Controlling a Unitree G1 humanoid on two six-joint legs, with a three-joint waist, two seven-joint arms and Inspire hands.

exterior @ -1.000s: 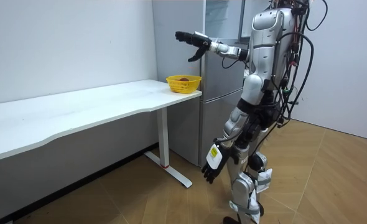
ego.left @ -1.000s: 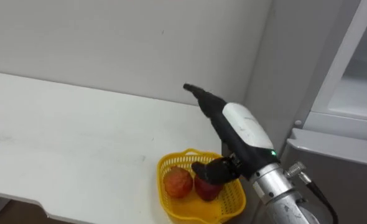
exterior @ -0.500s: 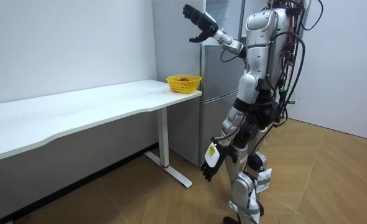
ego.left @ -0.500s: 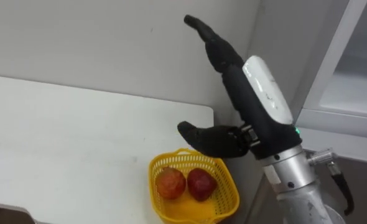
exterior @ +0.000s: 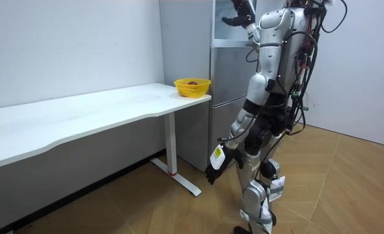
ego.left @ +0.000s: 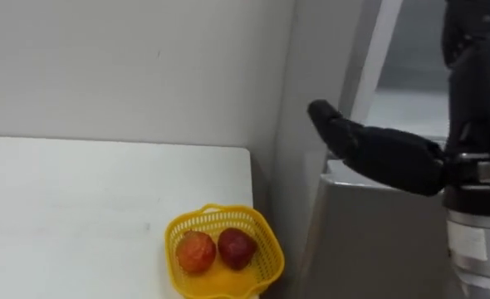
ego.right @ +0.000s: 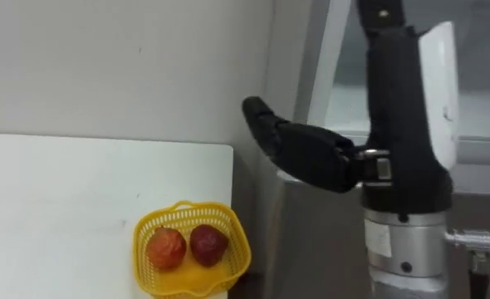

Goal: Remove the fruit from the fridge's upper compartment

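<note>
Yellow plastic is making the basket (ego.left: 266, 259) easy to pick out: it is sitting by the worktop's (ego.left: 79, 199) right edge, at the end next to the grey fridge (exterior: 228, 97), and it is holding two red fruits, one paler (ego.left: 196, 252) and one darker (ego.left: 237, 247), lying side by side and touching. That spot is probably chosen so that food from the fridge has a short way to go.

The robot is standing close in front of the fridge. It is holding its right hand (ego.right: 390, 116) high, level with the upper compartment (ego.left: 411, 91), with the palm turned toward the opening. The thumb (ego.right: 299, 149) is sticking out sideways, well apart from the fingers, which the room view shows spread, so the hand is carrying nothing. A splayed hand at this height looks like preparation for going in after something, not for carrying it out.

The left hand (exterior: 217, 170) is hanging beside the thigh with loose fingers, idle and probably helping balance.

What is to be fetched is presumably sitting inside the upper compartment, but its contents cannot be made out, so the retrieval itself is not yet begun.
</note>
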